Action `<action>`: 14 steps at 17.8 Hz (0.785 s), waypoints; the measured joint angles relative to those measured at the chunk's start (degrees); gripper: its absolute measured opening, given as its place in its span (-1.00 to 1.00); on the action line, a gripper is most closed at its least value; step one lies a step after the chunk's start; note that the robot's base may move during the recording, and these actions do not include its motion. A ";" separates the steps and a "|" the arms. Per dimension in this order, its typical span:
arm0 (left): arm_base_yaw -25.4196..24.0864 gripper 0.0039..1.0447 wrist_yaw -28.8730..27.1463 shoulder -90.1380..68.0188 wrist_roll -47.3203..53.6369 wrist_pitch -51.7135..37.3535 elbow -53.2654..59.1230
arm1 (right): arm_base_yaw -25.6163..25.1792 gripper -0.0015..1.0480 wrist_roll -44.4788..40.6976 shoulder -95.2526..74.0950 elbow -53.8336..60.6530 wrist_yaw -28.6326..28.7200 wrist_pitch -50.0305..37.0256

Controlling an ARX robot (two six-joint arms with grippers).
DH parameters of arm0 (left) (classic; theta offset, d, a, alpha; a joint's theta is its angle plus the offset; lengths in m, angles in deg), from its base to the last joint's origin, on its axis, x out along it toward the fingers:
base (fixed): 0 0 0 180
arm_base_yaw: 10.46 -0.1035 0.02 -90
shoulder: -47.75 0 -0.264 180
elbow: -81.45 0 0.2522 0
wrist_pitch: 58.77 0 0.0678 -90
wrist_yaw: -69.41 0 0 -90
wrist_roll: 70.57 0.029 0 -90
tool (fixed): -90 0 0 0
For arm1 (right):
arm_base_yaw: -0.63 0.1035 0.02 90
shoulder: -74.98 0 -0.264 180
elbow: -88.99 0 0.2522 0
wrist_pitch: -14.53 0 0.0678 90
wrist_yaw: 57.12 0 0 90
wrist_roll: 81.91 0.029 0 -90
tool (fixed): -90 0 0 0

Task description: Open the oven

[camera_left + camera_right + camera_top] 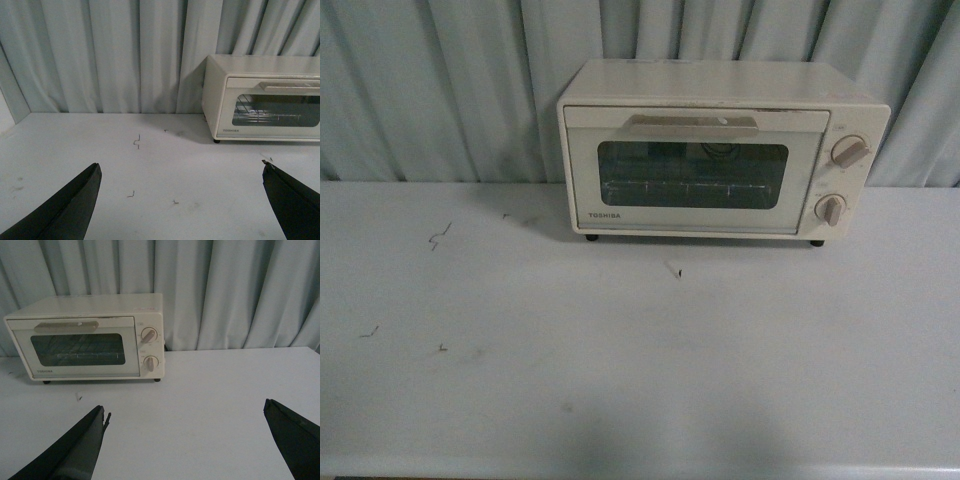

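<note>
Opening the shut oven (720,150) would likely go best with a grip at the middle of its bar handle (692,125) and a pull outward and down, so the door swung evenly. The oven stood at the back of the table (620,380), against a curtain (440,90). The left end effector (180,164) and right end effector (184,405) hung well short of it, spread wide and empty.

Pale curtain (440,90), seemingly scuffed white table (620,380)
</note>
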 joint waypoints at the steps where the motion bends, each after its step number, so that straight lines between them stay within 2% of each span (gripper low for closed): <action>1: 0.00 0.88 0.00 0.00 0.00 0.00 0.00 | 0.00 0.87 0.00 0.00 0.00 0.00 0.02; 14: 0.00 0.88 0.00 0.00 0.00 0.13 0.00 | 0.00 0.87 0.00 -0.02 0.00 -0.02 0.07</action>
